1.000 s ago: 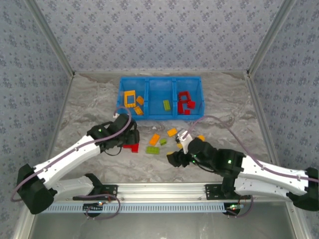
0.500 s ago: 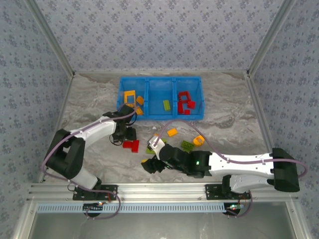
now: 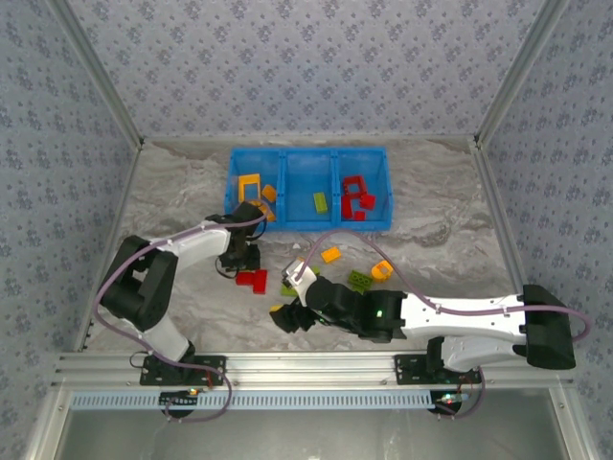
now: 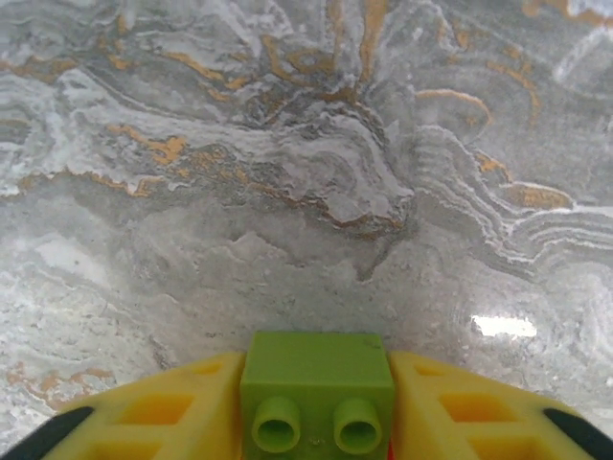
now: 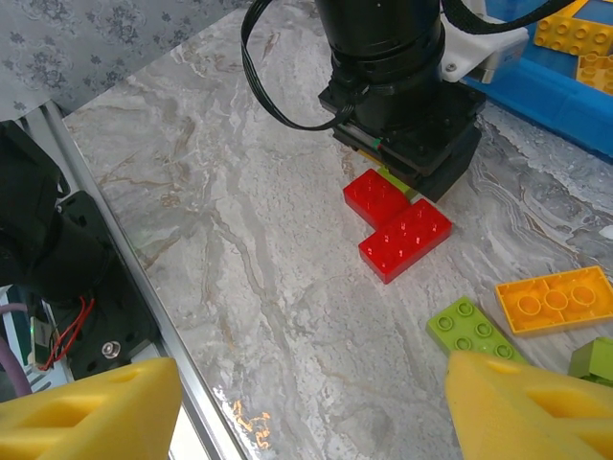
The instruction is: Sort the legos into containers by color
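Note:
A lime green lego point(image 4: 316, 383) is pinched between the yellow fingers of my left gripper point(image 4: 316, 414), low over the marble. From above, the left gripper point(image 3: 239, 261) stands just behind a red lego point(image 3: 253, 280). My right gripper point(image 3: 287, 316) is open near the front edge, with bare table between its fingertips point(image 5: 86, 412). Ahead of it lie the red lego point(image 5: 397, 225), a green lego point(image 5: 469, 331) and an orange lego point(image 5: 556, 299). The blue containers point(image 3: 306, 151) hold orange legos point(image 3: 251, 189) on the left, a green one point(image 3: 320, 201) in the middle and red ones point(image 3: 357, 196) on the right.
Loose legos lie between the arms: orange point(image 3: 330, 254), orange point(image 3: 382, 269), green point(image 3: 359, 280), green point(image 3: 288, 287). The metal rail point(image 3: 306, 364) runs along the near edge. Patterned walls enclose the table on three sides.
The left gripper has shut on the green lego beside the red one. The right arm swung left toward the front edge, then held still with its jaws open.

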`<action>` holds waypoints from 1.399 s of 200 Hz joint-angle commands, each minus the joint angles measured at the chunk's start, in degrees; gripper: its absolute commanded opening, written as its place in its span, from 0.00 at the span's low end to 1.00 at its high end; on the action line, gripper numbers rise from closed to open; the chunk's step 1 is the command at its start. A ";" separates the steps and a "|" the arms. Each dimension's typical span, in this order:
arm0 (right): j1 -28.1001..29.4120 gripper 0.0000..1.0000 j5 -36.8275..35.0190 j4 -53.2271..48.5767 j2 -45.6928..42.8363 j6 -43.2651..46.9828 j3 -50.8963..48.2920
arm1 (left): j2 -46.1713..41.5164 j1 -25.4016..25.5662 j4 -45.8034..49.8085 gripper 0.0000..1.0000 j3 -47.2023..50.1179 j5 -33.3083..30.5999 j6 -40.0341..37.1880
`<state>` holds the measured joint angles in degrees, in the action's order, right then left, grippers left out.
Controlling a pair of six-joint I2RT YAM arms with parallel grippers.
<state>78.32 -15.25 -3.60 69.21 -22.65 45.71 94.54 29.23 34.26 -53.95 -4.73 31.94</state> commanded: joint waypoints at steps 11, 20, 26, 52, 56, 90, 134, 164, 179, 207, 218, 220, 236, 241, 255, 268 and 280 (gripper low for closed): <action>0.27 0.75 -3.95 -0.69 -2.11 0.41 1.62 | -5.78 1.66 2.37 0.34 -2.10 -4.63 0.28; 0.27 0.75 -6.42 -1.91 -3.77 0.94 1.83 | -8.24 3.32 4.14 0.33 -3.77 -6.49 0.53; 0.26 0.75 -8.93 -3.07 -5.15 1.15 2.13 | -9.55 4.38 6.27 0.32 -5.41 -7.42 0.72; -0.80 0.75 -17.67 -4.98 -12.53 3.62 1.77 | -10.96 9.09 10.98 0.31 -15.17 -8.74 0.94; -1.03 0.75 -18.50 -4.93 -13.63 4.11 1.67 | -10.49 9.61 11.55 0.31 -16.86 -8.84 0.81; -4.46 0.76 -23.77 -3.06 -20.07 9.14 -0.10 | -2.88 12.14 12.83 0.31 -29.92 -8.51 -1.44; -10.19 0.76 -22.31 -4.88 -21.36 8.88 1.74 | 12.53 13.66 14.73 0.32 -46.05 -12.22 -5.63; -11.73 0.76 -20.99 -4.40 -20.73 7.68 1.52 | 23.90 13.71 18.62 0.31 -56.44 -16.46 -5.11; -11.91 0.76 -20.71 -4.48 -20.52 7.11 1.20 | 28.66 13.61 20.39 0.31 -61.42 -18.14 -4.22; -12.05 0.76 -19.99 -4.84 -20.60 5.92 0.30 | 36.88 13.54 25.16 0.32 -69.96 -20.75 -2.64; -12.13 0.76 -19.80 -4.97 -20.80 5.72 0.08 | 39.06 13.50 25.87 0.33 -71.65 -20.85 -2.35; -12.10 0.76 -19.75 -5.05 -20.79 5.70 0.01 | 39.38 13.51 25.93 0.34 -71.93 -20.89 -2.29; -12.20 0.76 -19.69 -5.75 -21.16 5.18 -0.24 | 41.26 13.55 26.61 0.36 -72.99 -21.24 -1.46; -12.21 0.76 -19.73 -5.91 -21.34 5.03 -0.20 | 41.56 13.48 26.94 0.37 -72.99 -21.39 -1.16; -12.28 0.76 -19.72 -6.33 -21.77 4.80 -0.47 | 42.13 13.52 27.50 0.39 -72.92 -21.28 -0.34; -12.53 0.76 -19.57 -6.60 -22.24 4.57 -0.74 | 42.05 13.55 27.46 0.41 -72.16 -20.88 0.30; -12.88 0.76 -19.29 -6.79 -22.54 4.32 -0.98 | 41.74 13.56 27.20 0.43 -71.43 -20.35 0.64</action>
<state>66.22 -35.09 -8.91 48.14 -16.91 45.56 136.49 42.76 59.00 -124.79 -24.27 30.74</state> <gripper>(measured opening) 0.759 0.411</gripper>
